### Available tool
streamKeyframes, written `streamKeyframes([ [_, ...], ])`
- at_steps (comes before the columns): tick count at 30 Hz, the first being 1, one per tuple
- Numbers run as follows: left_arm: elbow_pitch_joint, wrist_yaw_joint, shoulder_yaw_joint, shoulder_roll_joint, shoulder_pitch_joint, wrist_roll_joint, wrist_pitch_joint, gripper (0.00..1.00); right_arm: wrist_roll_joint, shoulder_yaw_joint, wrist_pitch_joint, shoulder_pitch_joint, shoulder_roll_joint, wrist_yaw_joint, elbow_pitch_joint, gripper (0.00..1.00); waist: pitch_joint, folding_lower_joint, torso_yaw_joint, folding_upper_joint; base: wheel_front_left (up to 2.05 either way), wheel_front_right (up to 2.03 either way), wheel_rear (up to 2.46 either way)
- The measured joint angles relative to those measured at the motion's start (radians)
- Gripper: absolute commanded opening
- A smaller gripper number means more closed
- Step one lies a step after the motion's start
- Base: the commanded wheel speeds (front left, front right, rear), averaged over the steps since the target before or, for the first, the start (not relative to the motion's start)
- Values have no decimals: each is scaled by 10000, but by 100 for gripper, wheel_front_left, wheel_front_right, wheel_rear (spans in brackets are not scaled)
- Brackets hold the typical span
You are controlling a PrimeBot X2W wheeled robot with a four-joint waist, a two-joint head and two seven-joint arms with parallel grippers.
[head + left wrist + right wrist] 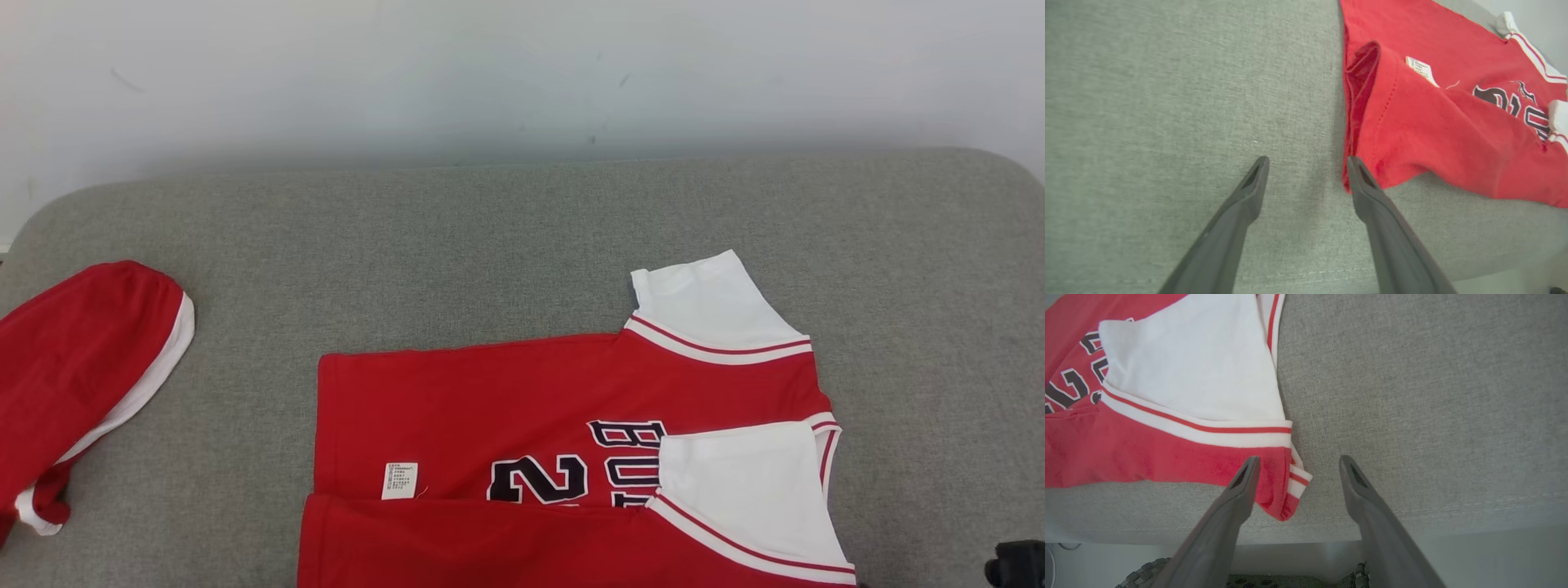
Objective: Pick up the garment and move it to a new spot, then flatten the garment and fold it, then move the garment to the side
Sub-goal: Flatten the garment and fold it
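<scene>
Left claw (pixel 1308 160), right claw (pixel 1299 458) gape empty by garment (pixel 490 408).

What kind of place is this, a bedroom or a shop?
Probably a plain indoor room used for folding clothes: a grey cushioned surface against a bare white wall, a red jersey laid on it, another red garment further left.

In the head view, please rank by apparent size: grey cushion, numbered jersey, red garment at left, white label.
1. grey cushion
2. numbered jersey, cut by the bottom edge
3. red garment at left, also cut off
4. white label
</scene>
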Motion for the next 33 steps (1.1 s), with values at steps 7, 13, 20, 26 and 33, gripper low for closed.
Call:
streamKeyframes([
  [7, -834, 767, 807, -82, -486, 435, -1183, 100, -838, -677, -988, -622, -169, -596, -662, 100, -58, 1, 72, 0, 0, 0, 0],
  [13, -1854, 1459, 976, -694, -999, 934, -2188, 100, -1852, -857, -2314, -1399, -63, -1035, -1231, 100, -268, 1, 151, 0, 0, 0, 0],
  [20, -2295, 1793, 838, -1014, -1230, 1507, -2592, 100, -2487, -447, -3505, -2029, 215, -1112, -1327, 100, -572, 1, 187, 0, 0, 0, 0],
  [26, -2397, 1881, 696, -1058, -1354, 1964, -2669, 100, -2698, 376, -4197, -2428, 495, -876, -779, 100, -914, 1, 131, 0, 0, 0, 0],
  [33, -2115, 1965, 629, -1074, -1335, 2243, -2683, 100, -2709, 1337, -4694, -2688, 619, -178, 105, 100, -1237, 1, -71, 0, 0, 0, 0],
])
